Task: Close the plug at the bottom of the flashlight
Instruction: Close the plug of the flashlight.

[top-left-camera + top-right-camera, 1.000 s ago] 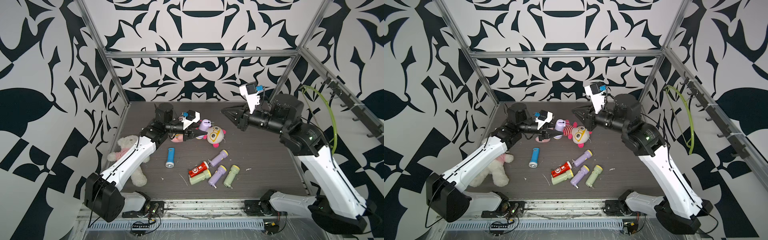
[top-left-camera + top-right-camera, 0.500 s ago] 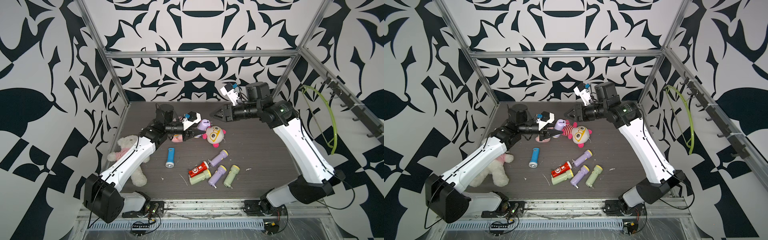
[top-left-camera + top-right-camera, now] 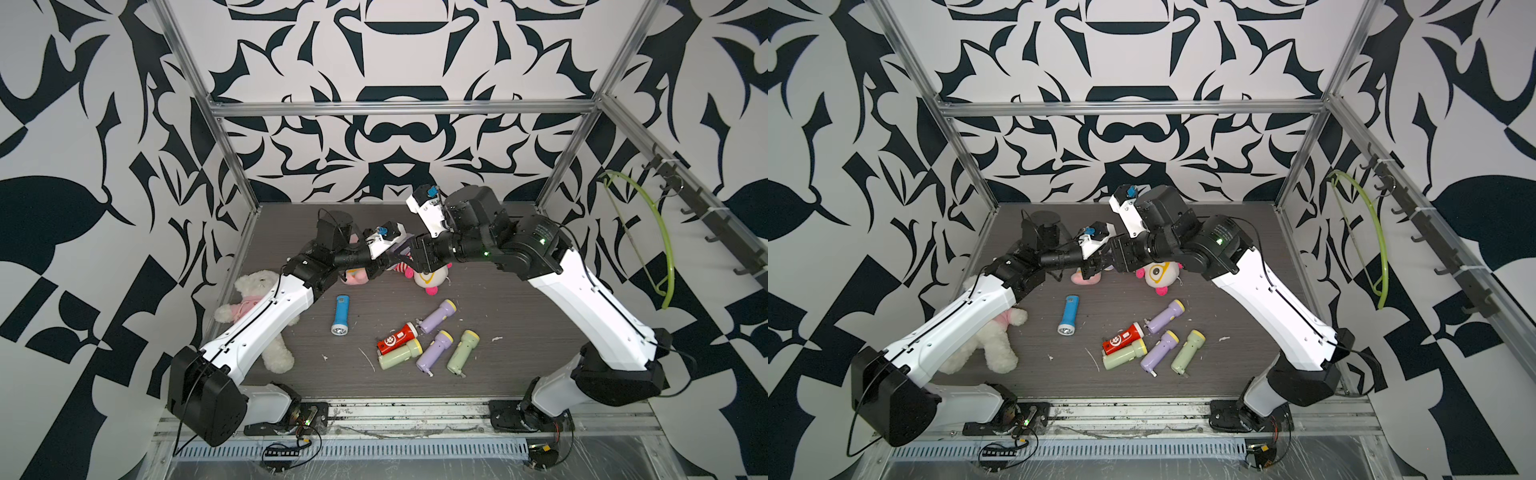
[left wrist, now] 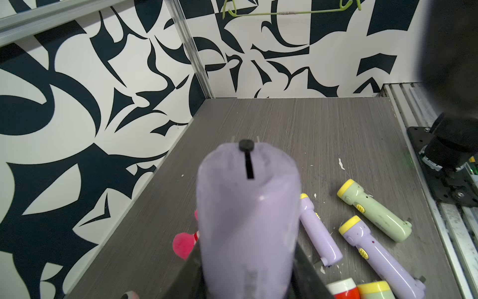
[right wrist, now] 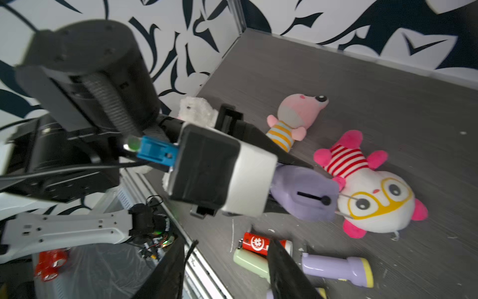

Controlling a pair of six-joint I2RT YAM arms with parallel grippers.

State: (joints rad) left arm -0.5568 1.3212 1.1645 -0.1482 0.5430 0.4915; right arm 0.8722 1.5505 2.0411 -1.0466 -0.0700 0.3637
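The grey wood-grain table (image 3: 519, 332) carries a white teddy bear (image 3: 257, 291) at its left edge. A pink plush (image 3: 355, 277) and a round-faced plush with yellow glasses (image 3: 432, 278) lie toward the back. A blue flashlight (image 3: 341, 314) lies alone mid-table. Toward the front a red flashlight (image 3: 397, 339) touches a green flashlight (image 3: 399, 354), with a purple flashlight (image 3: 437, 316) just behind. A second purple flashlight (image 3: 434, 352) and a second green flashlight (image 3: 463, 351) lie side by side.

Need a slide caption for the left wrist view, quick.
Left gripper holds a purple flashlight base-outward above the grey table, spare flashlights lying beyond.
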